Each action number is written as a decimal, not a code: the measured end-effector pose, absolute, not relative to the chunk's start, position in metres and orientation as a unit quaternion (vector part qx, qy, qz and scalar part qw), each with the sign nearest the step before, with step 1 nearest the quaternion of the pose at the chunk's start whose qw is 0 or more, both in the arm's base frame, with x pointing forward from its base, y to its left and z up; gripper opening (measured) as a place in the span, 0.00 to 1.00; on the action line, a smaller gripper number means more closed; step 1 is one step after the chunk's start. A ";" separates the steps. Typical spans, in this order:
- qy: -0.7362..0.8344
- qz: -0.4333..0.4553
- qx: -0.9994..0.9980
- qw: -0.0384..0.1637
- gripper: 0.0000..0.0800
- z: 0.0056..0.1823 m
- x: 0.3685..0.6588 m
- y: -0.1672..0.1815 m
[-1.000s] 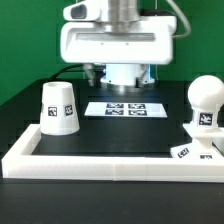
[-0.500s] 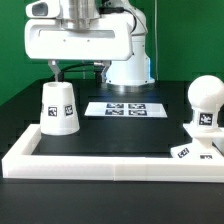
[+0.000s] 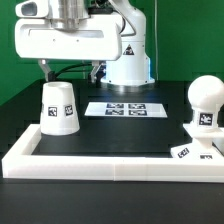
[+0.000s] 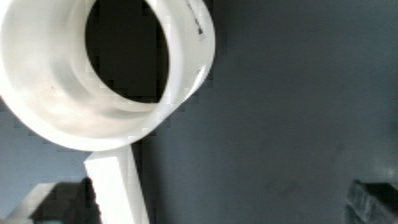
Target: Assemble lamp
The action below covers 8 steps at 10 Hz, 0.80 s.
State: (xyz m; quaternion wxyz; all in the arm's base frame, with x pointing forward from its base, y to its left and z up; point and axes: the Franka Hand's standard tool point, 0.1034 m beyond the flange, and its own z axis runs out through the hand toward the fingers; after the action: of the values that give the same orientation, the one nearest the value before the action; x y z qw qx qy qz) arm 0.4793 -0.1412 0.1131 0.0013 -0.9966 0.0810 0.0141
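The white tapered lamp shade [image 3: 57, 108] stands wide end down at the exterior view's left, with tags on its side. My gripper [image 3: 70, 70] hangs just above it, open and empty, with one dark finger [image 3: 45, 68] over the shade's left side. In the wrist view the shade's round rim [image 4: 54, 110] fills one side, off-centre from the gripper [image 4: 214, 205]. The rounded bulb [image 3: 205, 100] stands upright at the right on the flat square base [image 3: 193, 151]. I cannot tell whether they are joined.
The marker board [image 3: 125, 108] lies flat on the black table behind the middle. A long white border rail [image 3: 110, 160] runs along the front and up the left side, and shows in the wrist view [image 4: 116, 185]. The arm's white pedestal [image 3: 130, 65] stands at the back.
My gripper has moved from over the middle of the table toward the exterior view's left and now hangs above the shade. The lamp parts have not moved.
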 end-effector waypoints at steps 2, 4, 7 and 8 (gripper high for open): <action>0.085 0.013 -0.996 0.003 0.87 0.110 0.467 -0.132; 0.083 0.014 -0.996 0.002 0.87 0.104 0.458 -0.131; 0.072 0.016 -0.997 -0.001 0.87 0.096 0.452 -0.134; 0.071 0.016 -0.997 -0.004 0.87 0.092 0.450 -0.134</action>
State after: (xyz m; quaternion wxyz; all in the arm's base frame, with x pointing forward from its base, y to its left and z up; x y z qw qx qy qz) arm 0.4505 -0.1344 0.0915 -0.0042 -0.9973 0.0712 0.0158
